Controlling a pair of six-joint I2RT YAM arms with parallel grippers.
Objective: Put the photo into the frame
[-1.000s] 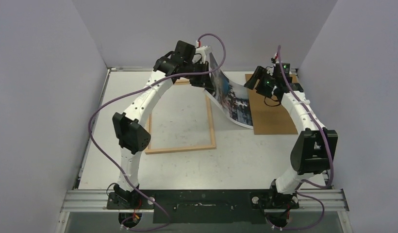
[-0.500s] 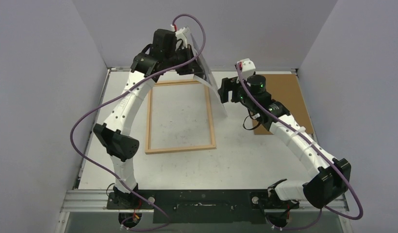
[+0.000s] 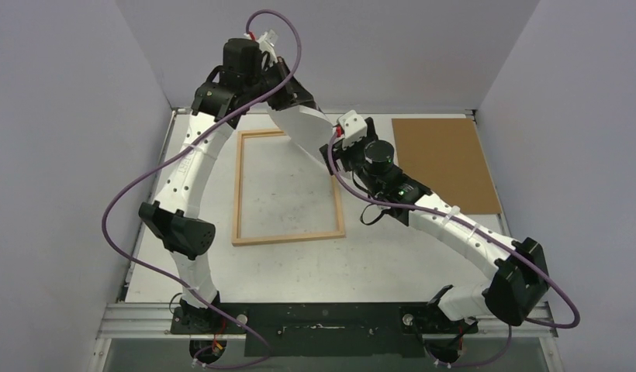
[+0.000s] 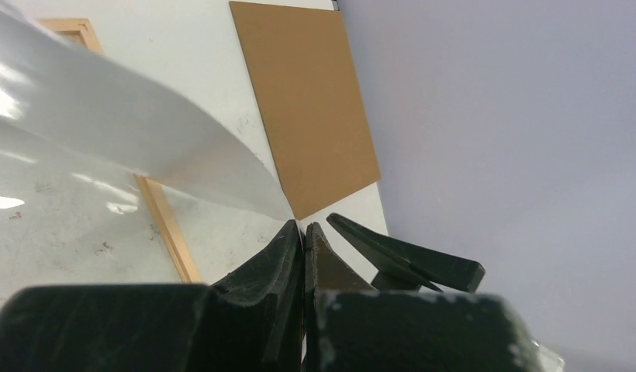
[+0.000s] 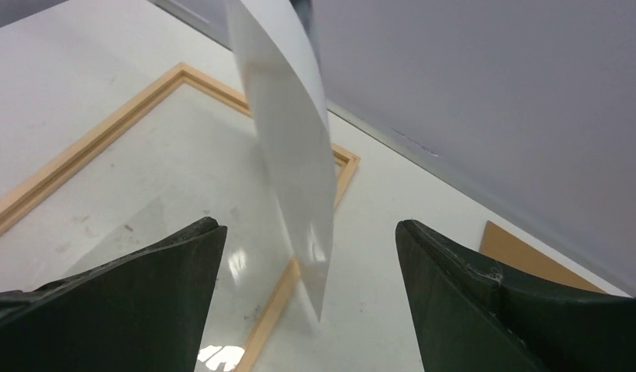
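Left claw was clamped shut on a corner of the photo, lifted and curling, white back showing, over the far right corner of the frame. Right claw gaped wide, the sheet hanging between its fingers, untouched.

- The frame lies flat on the table, left of centre.
- The board lies apart, to its right.
- The photo hangs over the frame's far right corner.
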